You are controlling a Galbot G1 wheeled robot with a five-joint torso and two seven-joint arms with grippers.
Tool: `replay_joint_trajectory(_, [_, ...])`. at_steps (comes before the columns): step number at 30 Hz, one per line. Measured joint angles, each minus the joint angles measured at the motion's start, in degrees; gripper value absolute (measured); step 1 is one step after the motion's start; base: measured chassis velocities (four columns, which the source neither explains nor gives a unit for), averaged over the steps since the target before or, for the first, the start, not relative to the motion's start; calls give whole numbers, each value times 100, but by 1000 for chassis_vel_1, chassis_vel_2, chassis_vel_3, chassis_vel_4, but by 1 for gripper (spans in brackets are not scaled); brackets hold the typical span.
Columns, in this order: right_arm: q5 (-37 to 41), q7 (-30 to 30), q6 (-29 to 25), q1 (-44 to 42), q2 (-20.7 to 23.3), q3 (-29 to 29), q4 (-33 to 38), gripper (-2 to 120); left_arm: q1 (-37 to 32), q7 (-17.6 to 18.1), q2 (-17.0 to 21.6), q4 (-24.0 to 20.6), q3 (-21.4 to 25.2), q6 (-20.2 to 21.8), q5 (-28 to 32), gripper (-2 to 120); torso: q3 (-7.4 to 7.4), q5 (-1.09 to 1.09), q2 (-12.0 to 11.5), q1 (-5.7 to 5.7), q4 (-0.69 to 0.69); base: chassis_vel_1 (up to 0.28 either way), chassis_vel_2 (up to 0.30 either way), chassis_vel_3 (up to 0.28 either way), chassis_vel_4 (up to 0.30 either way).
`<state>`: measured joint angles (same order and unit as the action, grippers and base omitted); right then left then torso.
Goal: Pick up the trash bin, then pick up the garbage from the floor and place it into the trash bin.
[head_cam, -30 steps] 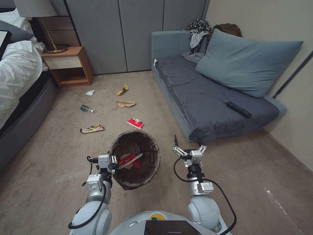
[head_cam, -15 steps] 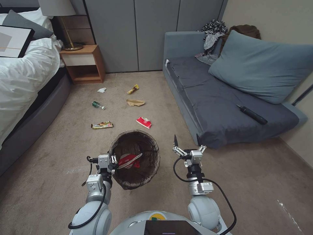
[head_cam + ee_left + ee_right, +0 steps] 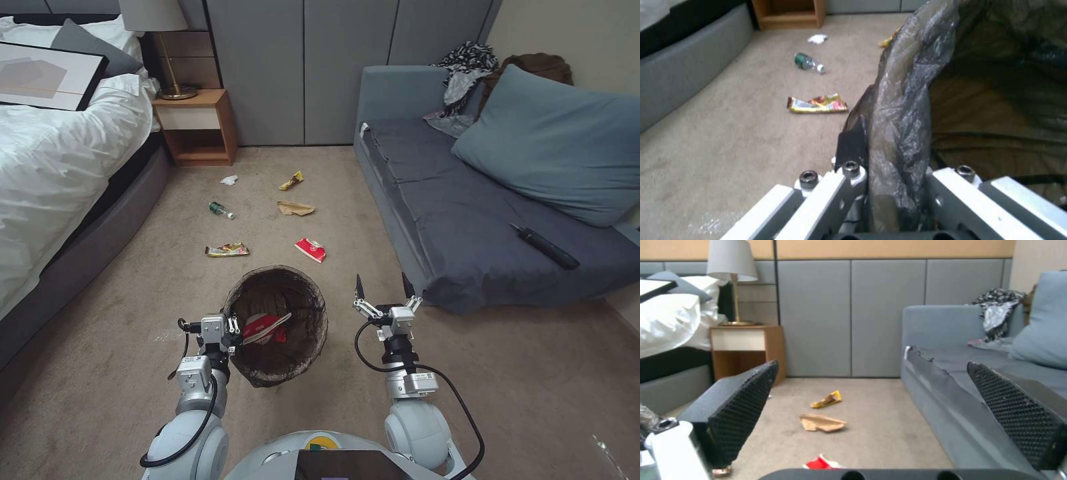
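My view is swinging left; left gripper (image 3: 230, 331) is pinching the trash bin (image 3: 275, 325) rim, right gripper (image 3: 381, 288) spread, 6 garbage (image 3: 311, 249) pieces remaining.

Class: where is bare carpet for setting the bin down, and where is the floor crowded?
Bare carpet lies right of the trash bin, beyond the open right claw toward the sofa, and left toward the bed. Ahead, litter crowds it: red wrapper, yellow packet, bottle.

Beige carpet (image 3: 520, 373); grey panelled wall (image 3: 307, 67); blue-grey sofa (image 3: 467, 220); white-sheeted bed (image 3: 53, 173); wooden nightstand (image 3: 197, 127) with lamp (image 3: 163, 40).
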<state>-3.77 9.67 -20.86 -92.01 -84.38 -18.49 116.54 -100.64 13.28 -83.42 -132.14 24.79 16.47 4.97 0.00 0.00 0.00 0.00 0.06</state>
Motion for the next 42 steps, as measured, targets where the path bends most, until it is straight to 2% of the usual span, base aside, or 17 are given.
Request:
replay_joint_trajectory(2, [0, -1, 0, 1, 0, 0, 1, 100, 3, -56, -1, 41, 7, -153, -38, 3, 0, 0, 0, 0, 0, 0, 0, 0, 0])
replay_joint_trajectory(4, [0, -3, 0, 0, -1, 0, 2, 100, 42, -90, -11, 166, 17, -492, -146, 3, 0, 0, 0, 0, 0, 0, 0, 0, 0])
replay_joint_trajectory(8, [1, -6, 0, -7, -7, 2, 2, 100, 50, -114, -19, 207, 0, -596, -202, 3, 0, 0, 0, 0, -1, 0, 0, 0, 0])
replay_joint_trajectory(22, [4, -18, 3, -7, -11, 1, 20, 100, 74, -111, -25, 205, 5, -616, -266, 3, 0, 0, 0, 0, -1, 0, 0, 0, 0])
replay_joint_trajectory(33, [-3, -92, 1, -6, -14, -5, 21, 100, 76, 90, -14, 172, 37, -596, -308, 3, 0, 0, 0, 0, 0, 0, 0, 0, 0])
replay_joint_trajectory(42, [-20, -110, -19, -11, -15, -4, 7, 100, 71, 113, -7, 171, 48, -582, -327, 3, 0, 0, 0, 0, 0, 0, 0, 0, 0])
